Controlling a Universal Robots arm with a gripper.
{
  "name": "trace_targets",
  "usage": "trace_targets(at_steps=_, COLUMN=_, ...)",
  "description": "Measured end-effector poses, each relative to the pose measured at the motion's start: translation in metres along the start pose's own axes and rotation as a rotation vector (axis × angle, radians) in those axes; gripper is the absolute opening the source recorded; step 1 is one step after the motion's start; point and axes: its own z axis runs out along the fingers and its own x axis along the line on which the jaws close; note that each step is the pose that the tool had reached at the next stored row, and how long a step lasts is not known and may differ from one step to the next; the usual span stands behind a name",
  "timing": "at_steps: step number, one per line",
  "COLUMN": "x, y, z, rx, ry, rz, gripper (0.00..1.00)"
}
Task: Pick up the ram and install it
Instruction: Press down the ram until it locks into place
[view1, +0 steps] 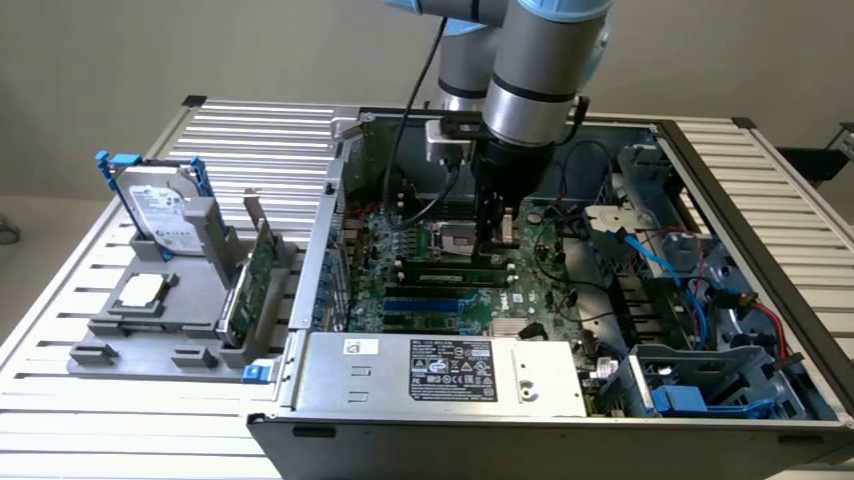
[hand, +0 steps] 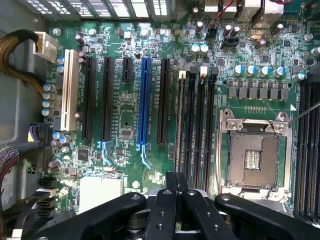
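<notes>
The pincer (view1: 503, 242) hangs inside the open computer case (view1: 561, 425), low over the motherboard (view1: 534, 290), its jaws pressed together with nothing visibly between them. In the wrist view the two fingers (hand: 165, 210) meet tip to tip over one end of the memory slots (hand: 197, 120).

The ram (view1: 447, 272) appears to sit already on edge in the slot of that bank that lies nearest the long expansion slots; in the wrist view it shows as a thin pale line (hand: 179, 120) beside three empty black slots. Whether it is fully seated I cannot tell.

In the exterior view its long axis runs roughly from 9 o'clock to 3 o'clock. The stick stretches away from the pincer toward about 8 o'clock, so the closed tips stand above or just beside its 3 o'clock end, not its middle. Contact cannot be confirmed.

The empty CPU socket (hand: 252, 155) lies on the far side of the slot bank from the blue expansion slot (hand: 145, 105).
</notes>
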Motion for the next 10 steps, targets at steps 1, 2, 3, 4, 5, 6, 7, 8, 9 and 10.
trace_targets(at_steps=1, x=0.0, y=0.0021, z=0.0002, rx=0.0001, ry=-0.0001, rz=0.0, gripper=0.11)
trace_targets(at_steps=2, x=0.0, y=0.0041, z=0.0003, rx=0.0, ry=0.0, rz=0.0, gripper=0.11)
trace_targets(at_steps=3, x=0.0, y=0.0061, z=0.0004, rx=-0.0001, ry=0.0002, rz=0.0, gripper=0.11)
trace_targets(at_steps=4, x=0.0, y=0.0084, z=0.0005, rx=-0.0001, ry=0.0003, rz=0.0, gripper=0.11)
trace_targets(at_steps=5, x=0.0, y=0.0108, z=0.0007, rx=-0.0002, ry=0.0004, rz=0.0, gripper=0.11)
trace_targets(at_steps=6, x=-0.001, y=0.0129, z=0.0009, rx=-0.0002, ry=0.0004, rz=0.001, gripper=0.11)
trace_targets(at_steps=7, x=-0.001, y=0.0151, z=0.0011, rx=-0.0003, ry=0.0003, rz=0.001, gripper=0.11)
trace_targets(at_steps=8, x=-0.001, y=0.0175, z=0.0013, rx=-0.0003, ry=0.0001, rz=0.002, gripper=0.11)
trace_targets(at_steps=9, x=-0.001, y=0.0196, z=0.0014, rx=-0.0004, ry=0.0001, rz=0.003, gripper=0.11)
trace_targets(at_steps=10, x=-0.001, y=0.0213, z=0.0013, rx=-0.0005, ry=0.0001, rz=0.004, gripper=0.11)
